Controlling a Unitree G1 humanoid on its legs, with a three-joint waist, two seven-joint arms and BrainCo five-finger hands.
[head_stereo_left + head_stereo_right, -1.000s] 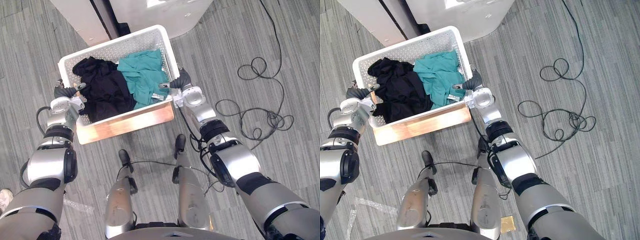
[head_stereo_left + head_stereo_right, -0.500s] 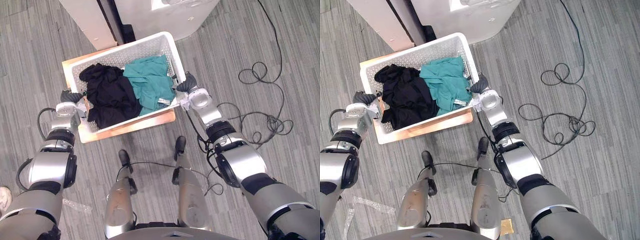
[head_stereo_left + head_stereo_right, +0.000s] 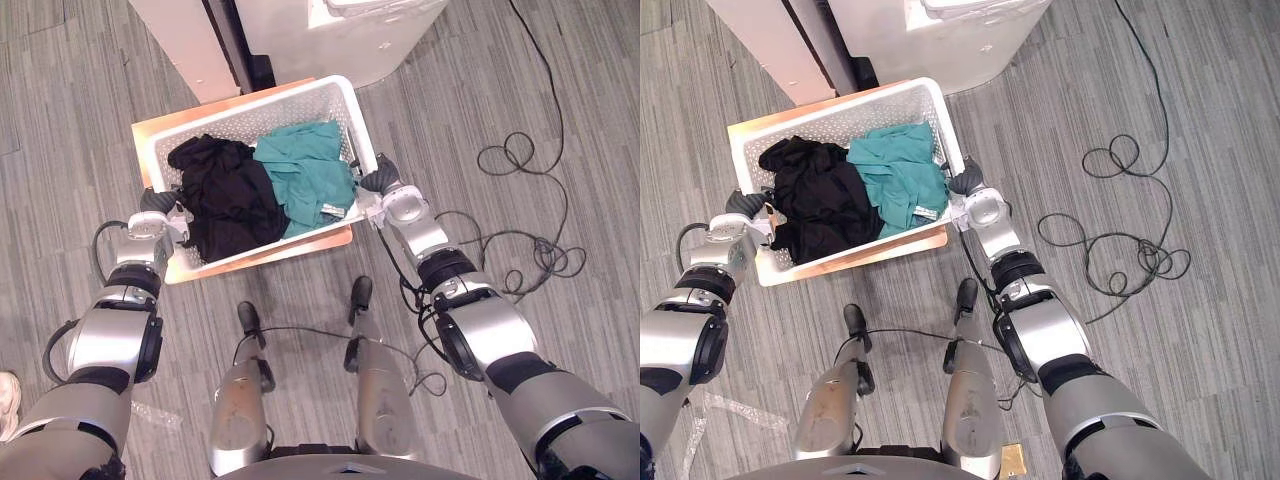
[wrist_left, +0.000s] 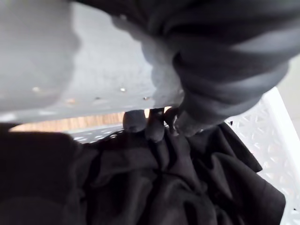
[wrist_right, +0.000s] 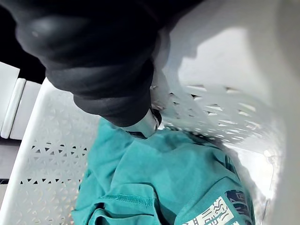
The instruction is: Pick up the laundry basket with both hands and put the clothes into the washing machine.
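Floor (image 3: 60,120), basket (image 3: 300,95) shifted — left robot hand (image 3: 152,200), right robot hand (image 3: 378,180) seemingly gripping rims

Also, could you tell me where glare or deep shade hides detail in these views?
Right wrist view: bright light washes out the basket beside the right hand. Left wrist view: the black garment sits in deep shade. Left eye view: even light, no glare on the teal garment.
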